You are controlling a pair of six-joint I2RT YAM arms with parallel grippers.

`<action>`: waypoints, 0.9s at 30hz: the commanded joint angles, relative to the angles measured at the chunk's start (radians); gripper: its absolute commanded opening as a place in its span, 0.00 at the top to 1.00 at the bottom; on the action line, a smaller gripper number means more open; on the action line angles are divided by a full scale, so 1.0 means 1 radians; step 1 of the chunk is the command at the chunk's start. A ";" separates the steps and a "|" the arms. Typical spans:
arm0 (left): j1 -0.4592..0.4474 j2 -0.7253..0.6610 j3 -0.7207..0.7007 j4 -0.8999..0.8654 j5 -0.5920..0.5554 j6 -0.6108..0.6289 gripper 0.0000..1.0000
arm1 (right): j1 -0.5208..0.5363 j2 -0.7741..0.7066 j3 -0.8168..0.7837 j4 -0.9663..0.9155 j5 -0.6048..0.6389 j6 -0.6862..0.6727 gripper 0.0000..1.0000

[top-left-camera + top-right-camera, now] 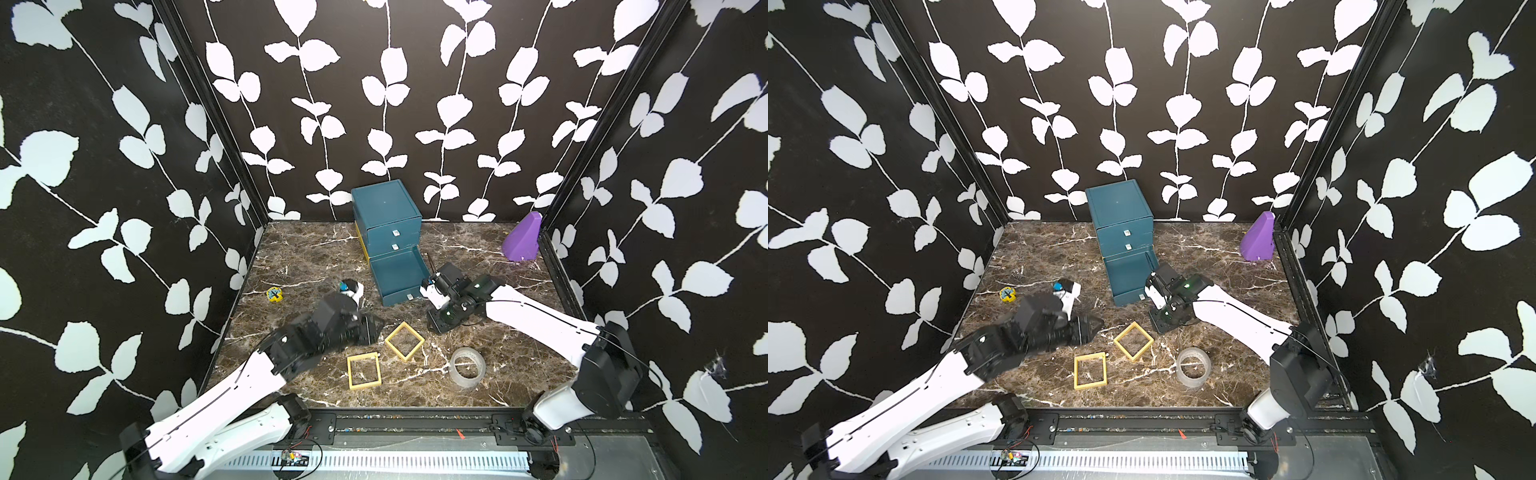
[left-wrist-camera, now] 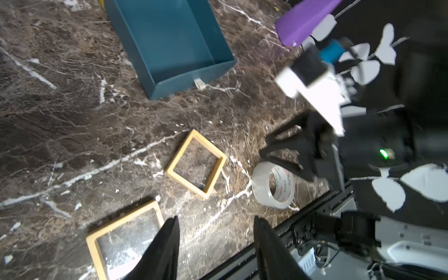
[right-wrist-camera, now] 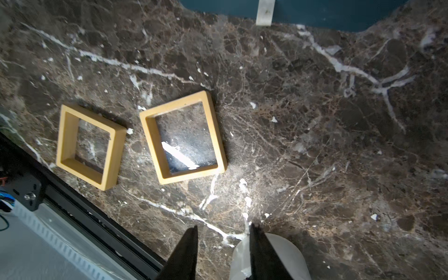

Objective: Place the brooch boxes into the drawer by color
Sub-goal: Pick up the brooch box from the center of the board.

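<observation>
The walls [image 1: 374, 83] are black with a white leaf-and-vine print. The tabletop [image 1: 299, 257] is dark brown marble veined white. The drawer [image 1: 386, 216] is teal with pale knobs [image 1: 397, 233] and a yellow strip [image 1: 362, 245] down one side. Both frames [image 1: 364, 371] [image 1: 404, 340] are yellow, their centres see-through. The tape [image 1: 467, 383] is clear, the wedge [image 1: 521, 243] purple. The arms [image 1: 232, 390] are white with black joints.

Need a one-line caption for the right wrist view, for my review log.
Open, empty right pincer over the marble table, two yellow brooch boxes lying flat ahead, teal drawer front beyond.
</observation>
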 commanded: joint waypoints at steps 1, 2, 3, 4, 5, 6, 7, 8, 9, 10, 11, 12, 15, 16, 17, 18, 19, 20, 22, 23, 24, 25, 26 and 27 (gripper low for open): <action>-0.106 -0.016 -0.031 -0.046 -0.248 -0.086 0.53 | 0.007 0.030 0.001 -0.037 0.044 -0.029 0.62; -0.132 -0.008 -0.037 -0.046 -0.265 -0.105 0.53 | 0.007 0.033 -0.005 -0.025 0.044 -0.033 0.61; -0.155 0.001 -0.039 -0.049 -0.283 -0.123 0.53 | 0.007 0.036 -0.009 -0.010 0.041 -0.035 0.60; -0.174 0.009 -0.038 -0.049 -0.300 -0.138 0.54 | 0.008 0.040 -0.010 -0.005 0.034 -0.038 0.60; -0.193 0.014 -0.036 -0.047 -0.320 -0.145 0.54 | 0.006 0.040 -0.007 0.003 0.020 -0.046 0.59; -0.203 0.020 -0.031 -0.049 -0.333 -0.147 0.54 | 0.008 0.065 -0.006 0.013 0.006 -0.048 0.58; -0.209 0.024 -0.028 -0.051 -0.338 -0.153 0.53 | 0.010 0.074 -0.003 0.019 0.000 -0.050 0.57; -0.212 0.025 -0.031 -0.051 -0.338 -0.163 0.54 | 0.011 0.084 0.000 0.024 -0.009 -0.055 0.57; -0.213 0.026 -0.037 -0.044 -0.338 -0.172 0.54 | 0.012 0.090 0.002 0.034 -0.016 -0.059 0.57; -0.214 0.024 -0.042 -0.040 -0.337 -0.178 0.54 | 0.014 0.099 0.005 0.038 -0.019 -0.061 0.56; -0.216 0.026 -0.044 -0.039 -0.335 -0.185 0.54 | 0.019 0.107 0.011 0.042 -0.022 -0.067 0.56; -0.216 0.025 -0.047 -0.038 -0.334 -0.189 0.54 | 0.025 0.117 0.017 0.043 -0.024 -0.072 0.56; -0.217 0.026 -0.053 -0.035 -0.331 -0.198 0.54 | 0.045 0.149 0.029 0.056 -0.016 -0.083 0.56; -0.217 0.025 -0.055 -0.034 -0.329 -0.203 0.54 | 0.050 0.155 0.029 0.065 -0.016 -0.083 0.56; -0.216 0.022 -0.058 -0.033 -0.329 -0.208 0.54 | 0.055 0.165 0.034 0.073 -0.013 -0.084 0.56; -0.219 0.019 -0.061 -0.031 -0.328 -0.209 0.55 | 0.061 0.176 0.042 0.079 -0.004 -0.086 0.56; -0.218 0.017 -0.063 -0.028 -0.328 -0.212 0.54 | 0.066 0.189 0.050 0.077 0.007 -0.092 0.56; -0.218 0.014 -0.066 -0.026 -0.327 -0.215 0.54 | 0.071 0.200 0.061 0.077 0.015 -0.100 0.57; -0.219 0.007 -0.072 -0.018 -0.325 -0.216 0.54 | 0.080 0.223 0.075 0.082 0.032 -0.110 0.57; -0.218 0.005 -0.073 -0.017 -0.325 -0.216 0.54 | 0.083 0.235 0.083 0.081 0.040 -0.116 0.58; -0.218 0.004 -0.073 -0.018 -0.325 -0.216 0.55 | 0.083 0.247 0.089 0.079 0.047 -0.120 0.59; -0.218 0.005 -0.072 -0.017 -0.325 -0.214 0.54 | 0.083 0.255 0.093 0.081 0.053 -0.122 0.59; -0.219 0.005 -0.072 -0.017 -0.322 -0.214 0.55 | 0.083 0.264 0.097 0.082 0.062 -0.125 0.59; -0.219 0.005 -0.069 -0.018 -0.320 -0.210 0.55 | 0.083 0.274 0.099 0.080 0.067 -0.127 0.60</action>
